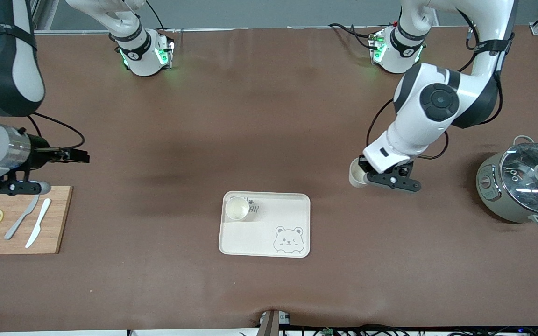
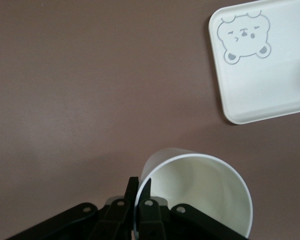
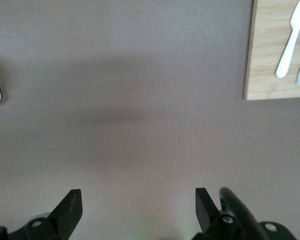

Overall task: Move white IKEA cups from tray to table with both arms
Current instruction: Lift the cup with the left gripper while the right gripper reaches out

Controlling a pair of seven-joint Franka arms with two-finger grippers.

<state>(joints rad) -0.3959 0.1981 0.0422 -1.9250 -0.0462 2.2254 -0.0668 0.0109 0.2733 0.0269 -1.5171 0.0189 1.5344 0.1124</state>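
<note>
Moving is done by the right gripper [image 1: 80, 155], fingers spread wide and empty, above bare brown table [image 1: 269, 116] beside the wooden cutting board [image 1: 21, 221]. One cream-white tumbler [image 1: 237, 208] is left on the cream bear-printed tray [image 1: 292, 205]. The second tumbler [image 1: 357, 173] is pinched by its rim in the left gripper [image 1: 367, 177], apparently off the table; lowering is called for onto open cover between tray and grey lidded pot [image 1: 523, 184].
</note>
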